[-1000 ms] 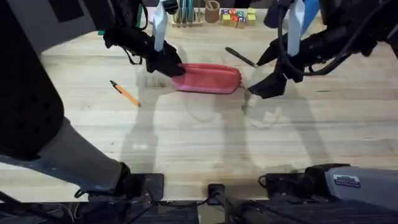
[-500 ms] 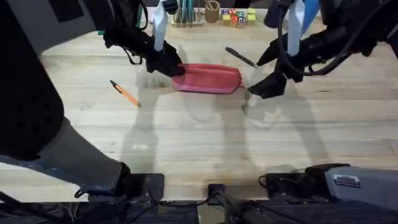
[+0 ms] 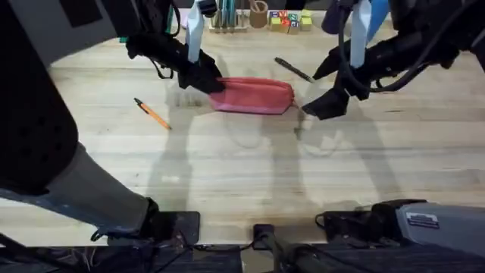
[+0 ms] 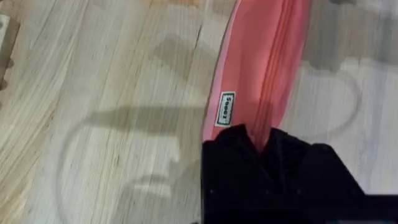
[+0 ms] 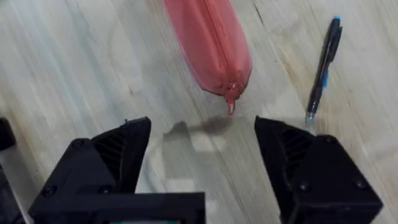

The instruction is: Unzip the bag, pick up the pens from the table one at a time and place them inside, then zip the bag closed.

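Observation:
The salmon-pink bag (image 3: pixel 254 95) lies across the far middle of the table (image 3: pixel 242 174), its zipper closed (image 4: pixel 273 56). My left gripper (image 3: pixel 214 83) is shut on the bag's left end, its black fingers (image 4: pixel 236 149) pinching the fabric beside a white label (image 4: pixel 227 109). Just off the bag's right end hovers my right gripper (image 3: pixel 318 106), open; the zipper pull (image 5: pixel 231 102) lies ahead of the gap between its fingers (image 5: pixel 118 155). The black pen (image 3: pixel 294 70) (image 5: pixel 323 68) lies beyond the bag's right end. The orange pen (image 3: pixel 152 114) rests to the bag's left.
A wooden holder with teal pens (image 3: pixel 226 15), a small cup (image 3: pixel 259 14) and coloured blocks (image 3: pixel 288 20) stand along the far edge. Bare tabletop stretches between the bag and the arm bases.

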